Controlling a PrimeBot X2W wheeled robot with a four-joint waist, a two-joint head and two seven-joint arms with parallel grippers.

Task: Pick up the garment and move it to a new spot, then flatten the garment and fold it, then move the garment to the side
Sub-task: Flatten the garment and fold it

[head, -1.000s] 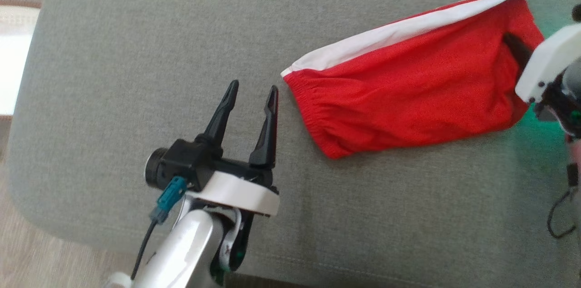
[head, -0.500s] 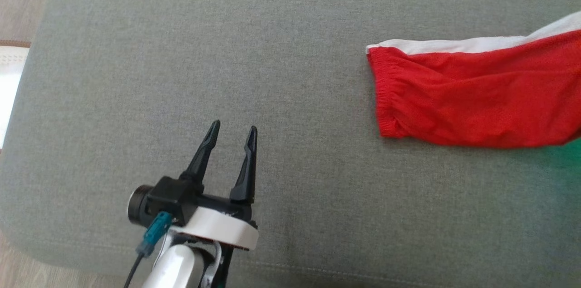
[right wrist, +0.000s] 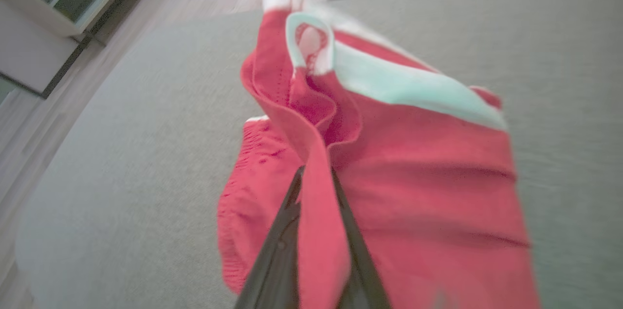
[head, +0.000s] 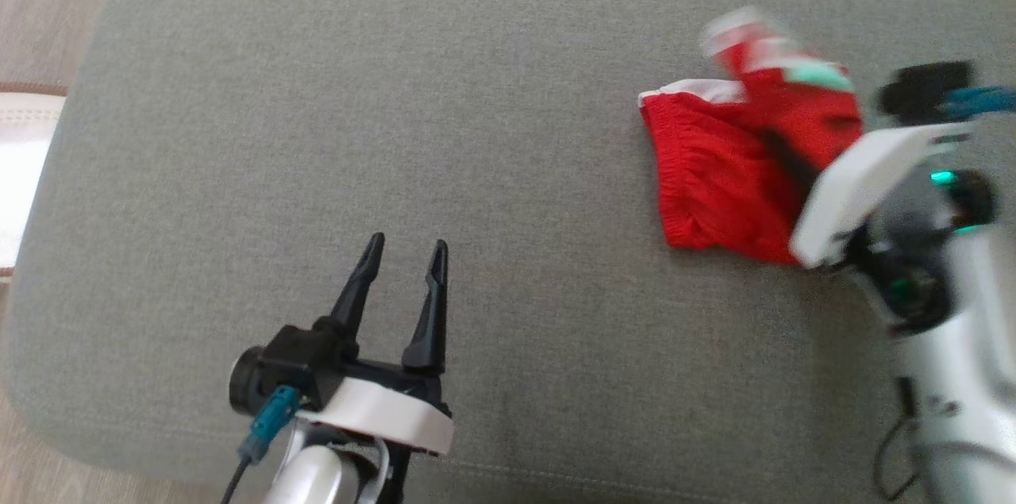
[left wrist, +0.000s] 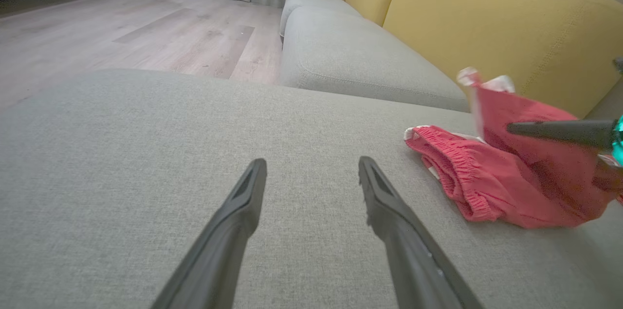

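The right pincer (right wrist: 315, 175) is shut tight on a raised edge of the red garment (head: 706, 194), a strip of cloth nipped between its two dark fingers so the lifted end can be carried over the half that lies flat; I judge this to be the folding step. The elastic waistband (head: 671, 171) rests on the grey sofa seat (head: 397, 75), towards its right side, anchoring the cloth while the lifted part hangs blurred above it. The left pincer (head: 403, 250) hovers near the seat's front edge, fingers parted and empty, well apart from the garment, likely to stay out of the way
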